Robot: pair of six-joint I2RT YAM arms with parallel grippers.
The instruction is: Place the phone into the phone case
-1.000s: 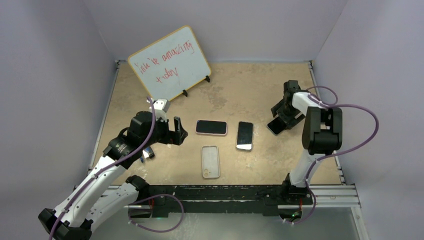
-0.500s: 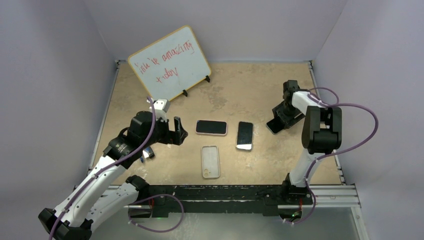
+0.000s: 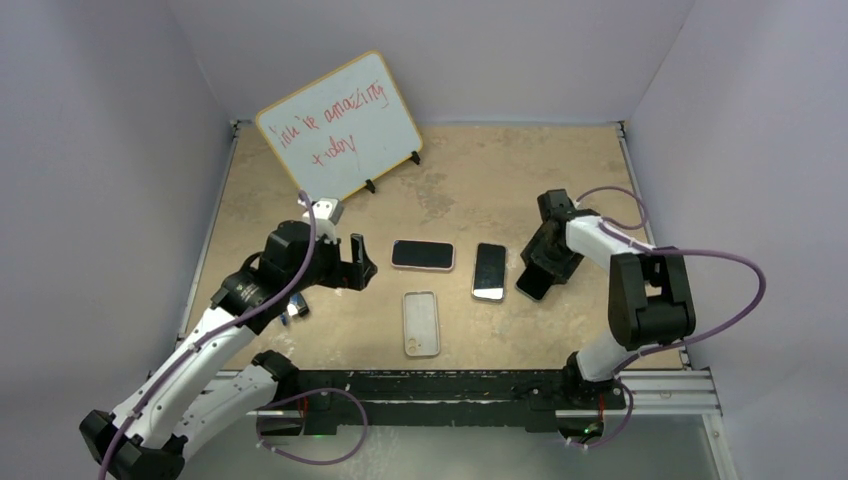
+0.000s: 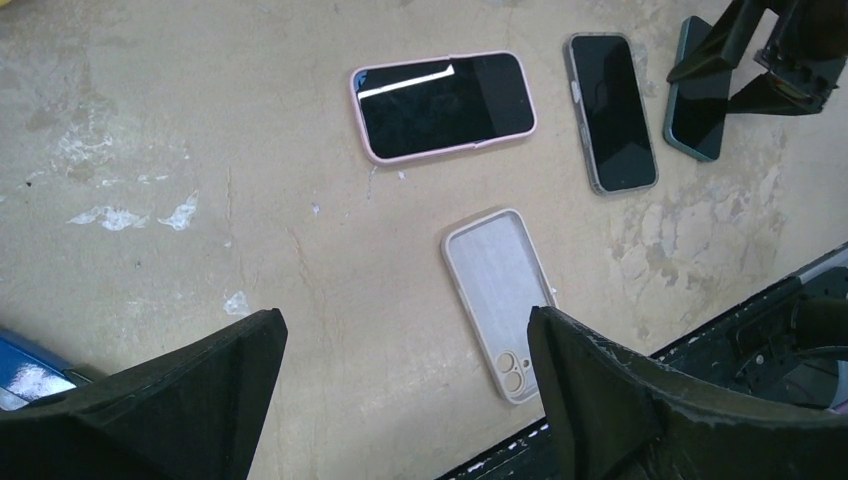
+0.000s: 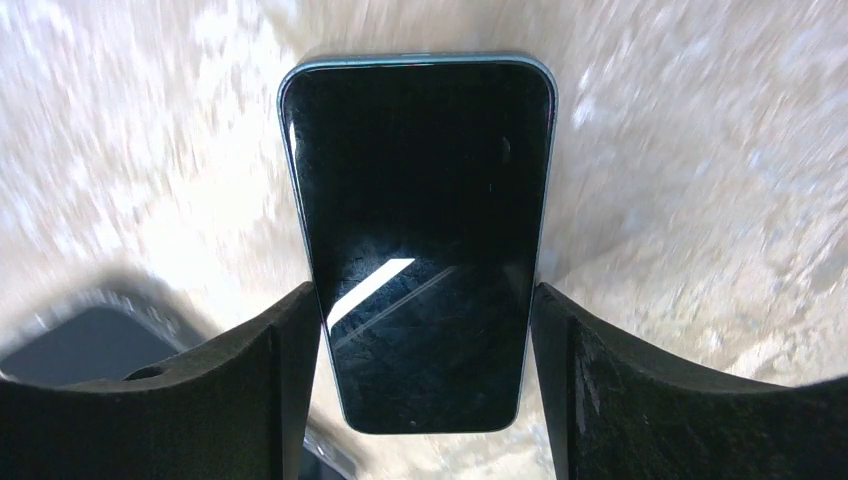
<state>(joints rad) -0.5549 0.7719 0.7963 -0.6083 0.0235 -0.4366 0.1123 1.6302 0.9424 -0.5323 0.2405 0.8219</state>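
Observation:
A dark teal phone (image 3: 533,281) (image 5: 420,230) is tilted above the table at centre right, and my right gripper (image 3: 541,268) (image 5: 422,300) is shut on its long edges. The left wrist view catches it too, the phone (image 4: 697,95) at top right. An empty pale phone case (image 3: 421,323) (image 4: 497,285) lies open side up near the front middle, apart from both grippers. My left gripper (image 3: 358,262) (image 4: 405,318) hovers open to the left of the case with nothing between its fingers.
A pink-cased phone (image 3: 422,255) (image 4: 443,105) and a grey-cased phone (image 3: 489,271) (image 4: 611,110) lie screen up behind the empty case. A whiteboard (image 3: 340,125) stands at back left. A small blue object (image 3: 295,306) lies under the left arm. A black rail (image 3: 430,385) runs along the front edge.
My right gripper closed on the teal phone and carried it left and toward the front, close to the grey-cased phone. The left arm barely moved.

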